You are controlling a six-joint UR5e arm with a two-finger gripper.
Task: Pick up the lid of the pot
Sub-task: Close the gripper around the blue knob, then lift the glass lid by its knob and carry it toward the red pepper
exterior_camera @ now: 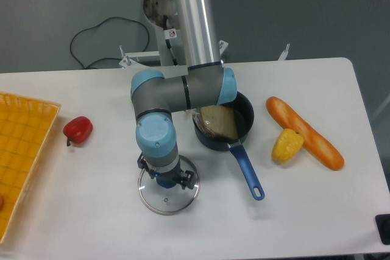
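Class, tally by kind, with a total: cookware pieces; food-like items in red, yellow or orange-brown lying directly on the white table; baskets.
Cookware: 2 (pot lid, black pan)
Food-like items: 3 (red item, yellow item, long loaf)
Baskets: 1 (yellow basket)
Total: 6

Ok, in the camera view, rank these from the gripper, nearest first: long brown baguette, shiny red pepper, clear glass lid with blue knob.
1. Clear glass lid, right at the gripper.
2. Red pepper, toward picture left.
3. Brown baguette, toward picture right.
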